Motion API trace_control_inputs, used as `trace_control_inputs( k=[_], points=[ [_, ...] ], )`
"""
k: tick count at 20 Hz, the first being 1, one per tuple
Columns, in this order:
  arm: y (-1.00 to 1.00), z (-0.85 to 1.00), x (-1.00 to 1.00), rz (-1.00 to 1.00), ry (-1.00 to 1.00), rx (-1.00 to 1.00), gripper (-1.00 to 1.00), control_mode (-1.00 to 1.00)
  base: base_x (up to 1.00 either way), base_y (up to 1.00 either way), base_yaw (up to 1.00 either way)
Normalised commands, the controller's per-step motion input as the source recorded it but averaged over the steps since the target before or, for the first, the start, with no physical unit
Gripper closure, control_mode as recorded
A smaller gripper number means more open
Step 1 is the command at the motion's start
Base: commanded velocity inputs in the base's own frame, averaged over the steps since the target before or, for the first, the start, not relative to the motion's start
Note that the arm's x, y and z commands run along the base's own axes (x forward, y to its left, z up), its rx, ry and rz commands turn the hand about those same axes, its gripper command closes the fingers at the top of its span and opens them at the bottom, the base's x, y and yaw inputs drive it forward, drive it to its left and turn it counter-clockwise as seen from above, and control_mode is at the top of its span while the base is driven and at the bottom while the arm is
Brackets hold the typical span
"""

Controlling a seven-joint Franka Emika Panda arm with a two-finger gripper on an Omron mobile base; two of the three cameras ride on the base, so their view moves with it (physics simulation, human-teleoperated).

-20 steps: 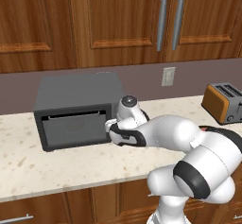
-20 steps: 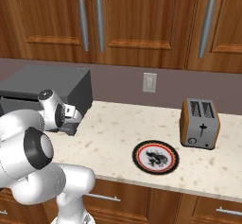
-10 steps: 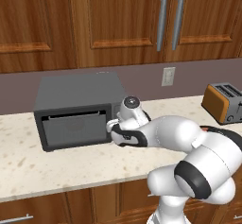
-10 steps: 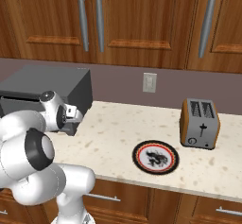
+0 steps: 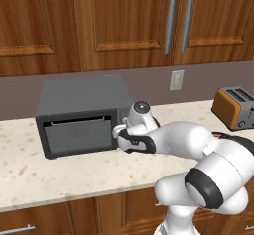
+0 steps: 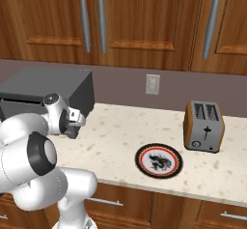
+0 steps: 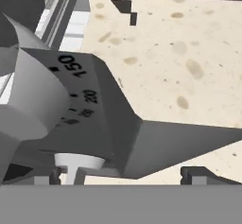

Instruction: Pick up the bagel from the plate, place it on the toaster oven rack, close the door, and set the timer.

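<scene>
The dark grey toaster oven stands on the counter with its door upright and shut. My gripper is at the oven's right side panel, open. In the hand view a large grey knob with dial numbers fills the left, and a small pale knob sits just above the left fingertip. The jaws stand wide apart around nothing. The red-rimmed plate lies bare on the counter to the right. The bagel and the rack are hidden.
An orange slot toaster stands at the right of the counter, past the plate. A wall outlet is on the backsplash, with wooden cabinets overhead. Speckled countertop lies between oven and plate.
</scene>
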Motion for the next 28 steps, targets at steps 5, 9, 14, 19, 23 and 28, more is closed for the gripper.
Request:
trace_control_inputs(
  k=[5,9,14,19,23,28],
  points=[
    [-0.14,0.15,0.25,-0.07,0.00,0.08,1.00,-1.00,0.00,0.00,0.00],
    [-0.32,0.27,0.20,-0.04,0.00,0.10,1.00,-1.00,0.00,0.00,0.00],
    [-0.46,0.40,0.17,0.00,0.00,0.15,1.00,-1.00,0.00,0.00,0.00],
    [-0.46,0.42,0.17,0.00,0.00,0.22,1.00,-1.00,0.00,0.00,0.00],
    [-0.44,0.31,0.11,0.00,0.00,0.24,1.00,-1.00,0.00,0.00,0.00],
    [-0.47,0.10,0.02,0.00,0.00,0.18,1.00,-1.00,0.00,0.00,0.00]
  ],
)
